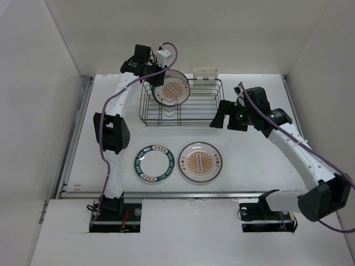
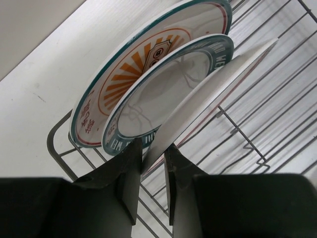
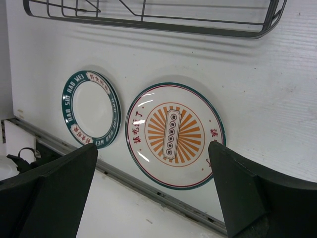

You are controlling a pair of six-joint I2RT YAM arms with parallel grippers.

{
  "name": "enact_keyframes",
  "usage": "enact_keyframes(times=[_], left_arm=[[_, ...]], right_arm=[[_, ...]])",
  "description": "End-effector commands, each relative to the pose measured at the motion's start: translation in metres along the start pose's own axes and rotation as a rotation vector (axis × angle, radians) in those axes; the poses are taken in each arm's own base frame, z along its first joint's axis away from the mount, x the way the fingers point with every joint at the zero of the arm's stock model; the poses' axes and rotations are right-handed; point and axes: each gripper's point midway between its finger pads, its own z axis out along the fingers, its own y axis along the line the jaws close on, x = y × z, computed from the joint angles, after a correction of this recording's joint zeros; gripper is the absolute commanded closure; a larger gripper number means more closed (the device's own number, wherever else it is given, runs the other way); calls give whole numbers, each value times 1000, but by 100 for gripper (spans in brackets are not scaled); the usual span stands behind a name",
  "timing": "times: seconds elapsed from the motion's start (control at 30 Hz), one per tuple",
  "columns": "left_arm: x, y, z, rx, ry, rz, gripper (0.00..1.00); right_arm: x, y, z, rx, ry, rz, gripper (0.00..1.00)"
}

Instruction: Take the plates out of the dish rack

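The dark wire dish rack [image 1: 191, 113] stands at the back middle of the table. Three plates stand upright at its left end: a sunburst plate [image 2: 124, 69] at the back, a teal-rimmed plate [image 2: 158, 94] in the middle, and a nearest plate [image 2: 213, 89] seen edge-on. My left gripper [image 2: 153, 168] is over the rack's left end [image 1: 151, 75], its fingers shut on the nearest plate's rim. A teal-rimmed plate [image 1: 154, 162] and a sunburst plate [image 1: 202, 162] lie flat on the table in front. My right gripper [image 1: 222, 119] is wide open and empty, above the table by the rack's right end.
A cream plastic holder [image 1: 205, 73] is clipped to the rack's back edge. In the right wrist view the flat sunburst plate [image 3: 173, 131] and teal-rimmed plate [image 3: 91, 109] lie near the table's front rail [image 3: 148, 186], with the rack's edge [image 3: 148, 20] above.
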Motion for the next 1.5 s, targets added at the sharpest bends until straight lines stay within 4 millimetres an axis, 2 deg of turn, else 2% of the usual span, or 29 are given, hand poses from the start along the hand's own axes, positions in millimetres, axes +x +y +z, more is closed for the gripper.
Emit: enact_keyframes(times=[0.0, 0.1, 0.17, 0.2, 0.27, 0.33, 0.4, 0.47, 0.5, 0.57, 0.63, 0.7, 0.77, 0.8, 0.83, 0.9, 0.93, 0.97, 1.03, 1.13, 1.2, 1.3, 1.33, 1.37, 1.4, 1.47], left_arm=[[-57, -12, -72, -3, -144, 13, 100], [-72, -14, -89, -15, -187, 12, 100], [-82, -15, -104, -33, -218, 10, 100], [-82, -16, -105, -32, -218, 1, 100], [-92, -14, -122, -48, -252, -6, 100], [-89, -17, -126, -43, -239, -25, 100], [-94, -23, -145, -46, -256, -29, 100], [-87, -27, -157, -33, -229, -46, 100], [-88, -37, -168, -4, -237, -51, 100], [-65, -46, -169, 38, -164, -90, 100], [-53, -55, -175, 59, -130, -107, 100], [-37, -56, -166, 73, -84, -118, 100], [-32, -47, -155, 40, -68, -110, 100], [-31, -41, -149, 25, -65, -93, 92], [-29, -35, -142, 8, -54, -82, 78], [-27, -23, -120, -6, -53, -58, 48], [-27, -19, -112, -8, -57, -47, 24], [-22, -7, -96, -40, -37, -52, 19], [-32, 7, -87, -82, -60, -29, 12], [-31, 20, -56, -127, -48, 20, 9], [-24, 28, -40, -136, -31, 25, 12], [-16, 29, -30, -129, -9, 27, 41], [-16, 29, -30, -129, -9, 27, 55], [-16, 29, -29, -129, -10, 18, 77], [-9, 25, -25, -112, 5, -2, 86], [-20, 27, -34, -136, -34, -2, 100]], right_arm=[[-18, 14, -4, -35, -61, -20, 1], [-23, 17, -6, -48, -84, -26, 1], [-19, 16, -5, -53, -72, -34, 1], [-22, 18, -5, -58, -82, -37, 1], [-22, 19, -2, -67, -79, -38, 1], [-23, 20, 0, -79, -84, -50, 1], [-25, 21, 0, -83, -93, -62, 1], [-25, 21, 5, -86, -80, -72, 1], [-27, 22, 5, -90, -88, -83, 1], [-32, 24, 11, -100, -82, -96, 1], [-33, 27, 16, -118, -72, -106, 1], [-34, 27, 24, -125, -57, -124, 1], [-38, 30, 27, -138, -53, -134, 1], [-35, 29, 33, -142, -30, -129, 1], [-39, 32, 31, -147, -41, -141, 1], [-36, 31, 35, -152, -27, -147, 1], [-35, 30, 35, -148, -19, -145, 1], [-34, 30, 35, -148, -19, -145, 1], [-32, 29, 34, -144, -10, -141, 1], [-31, 26, 30, -127, -16, -140, 1], [-29, 22, 30, -112, -9, -145, 1], [-25, 17, 30, -85, 5, -138, 1], [-24, 18, 26, -85, 5, -138, 1], [-25, 16, 27, -77, 1, -137, 1], [-25, 16, 27, -77, 1, -137, 1], [-27, 16, 25, -69, -2, -137, 1]])
